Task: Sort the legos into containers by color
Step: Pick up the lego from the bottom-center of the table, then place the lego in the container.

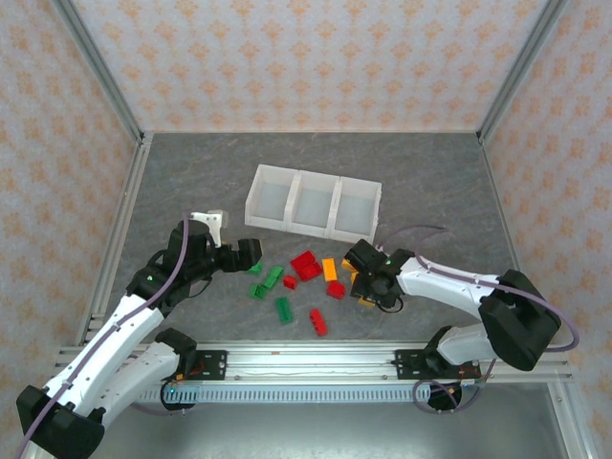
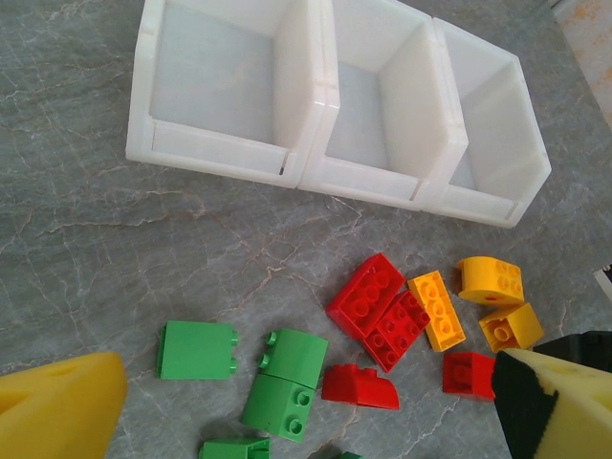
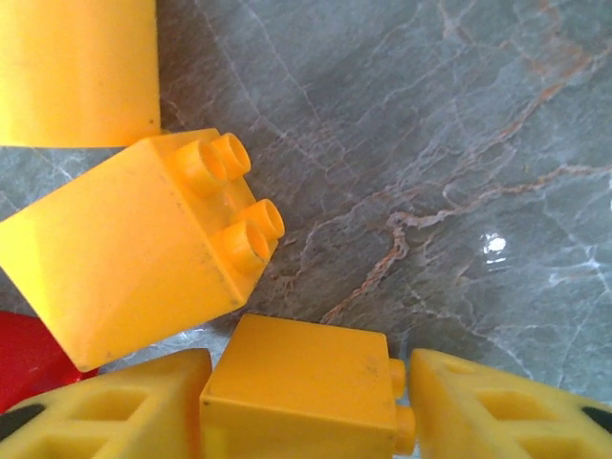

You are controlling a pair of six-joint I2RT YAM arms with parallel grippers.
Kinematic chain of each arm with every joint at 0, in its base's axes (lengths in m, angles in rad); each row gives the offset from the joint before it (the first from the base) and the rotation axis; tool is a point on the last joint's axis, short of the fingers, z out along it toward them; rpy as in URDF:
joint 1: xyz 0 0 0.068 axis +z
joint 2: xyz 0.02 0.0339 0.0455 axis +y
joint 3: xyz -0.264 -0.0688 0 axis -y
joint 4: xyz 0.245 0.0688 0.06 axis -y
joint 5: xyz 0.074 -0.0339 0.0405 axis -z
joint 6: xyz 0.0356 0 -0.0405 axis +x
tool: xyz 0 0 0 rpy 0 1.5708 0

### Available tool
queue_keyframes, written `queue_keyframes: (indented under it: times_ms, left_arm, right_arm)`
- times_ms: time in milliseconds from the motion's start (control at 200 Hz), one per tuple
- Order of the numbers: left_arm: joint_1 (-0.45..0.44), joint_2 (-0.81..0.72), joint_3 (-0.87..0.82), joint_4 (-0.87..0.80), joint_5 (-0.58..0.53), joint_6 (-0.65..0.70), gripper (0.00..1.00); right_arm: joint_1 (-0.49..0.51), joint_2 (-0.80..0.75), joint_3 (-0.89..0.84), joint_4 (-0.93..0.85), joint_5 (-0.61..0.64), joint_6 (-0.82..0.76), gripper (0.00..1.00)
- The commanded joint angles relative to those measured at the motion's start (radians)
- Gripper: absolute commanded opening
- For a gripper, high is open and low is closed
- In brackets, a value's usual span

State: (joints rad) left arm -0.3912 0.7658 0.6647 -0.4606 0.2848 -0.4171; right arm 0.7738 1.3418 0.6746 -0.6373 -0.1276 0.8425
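While right claw pinches lego, bins beyond

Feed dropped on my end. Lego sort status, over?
Left gripper open near green legos. Right gripper brackets a yellow lego, grip unconfirmed. Containers all empty. Nothing blocking.
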Motion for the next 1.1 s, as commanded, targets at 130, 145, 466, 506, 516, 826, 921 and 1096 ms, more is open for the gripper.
queue_keyframes:
  times_ms: [130, 145, 466, 506, 516, 826, 921, 1096]
  left_arm:
    - [-0.005, -0.034, -0.007, 0.008, -0.020, 0.015, 0.99]
    - [-0.005, -0.036, -0.006, 0.007, -0.020, 0.015, 0.99]
    - [-0.005, -0.086, -0.001, 0.003, -0.048, 0.011, 0.99]
    - [-0.005, -0.106, -0.003, 0.006, -0.052, 0.011, 0.99]
    - [-0.005, -0.110, -0.002, 0.006, -0.053, 0.011, 0.99]
    - [-0.005, -0.231, -0.008, 0.041, 0.018, 0.031, 0.99]
    - [-0.005, -0.231, -0.008, 0.037, 0.020, 0.028, 0.99]
    - [-0.005, -0.224, -0.010, 0.037, 0.020, 0.026, 0.99]
  right_arm:
    - [0.007, -0.020, 0.015, -0.048, 0.064, -0.013, 0.48]
    - [0.007, -0.020, 0.013, -0.048, 0.066, -0.014, 0.47]
    - [0.011, -0.051, 0.069, -0.113, 0.111, -0.037, 0.30]
    - [0.012, -0.067, 0.114, -0.136, 0.119, -0.044, 0.28]
    - [0.012, -0.070, 0.127, -0.141, 0.121, -0.045, 0.28]
    - [0.021, -0.019, 0.535, -0.225, 0.330, -0.179, 0.26]
    - [-0.020, 0.066, 0.626, -0.212, 0.359, -0.277, 0.26]
    - [-0.135, 0.210, 0.745, -0.128, 0.317, -0.426, 0.26]
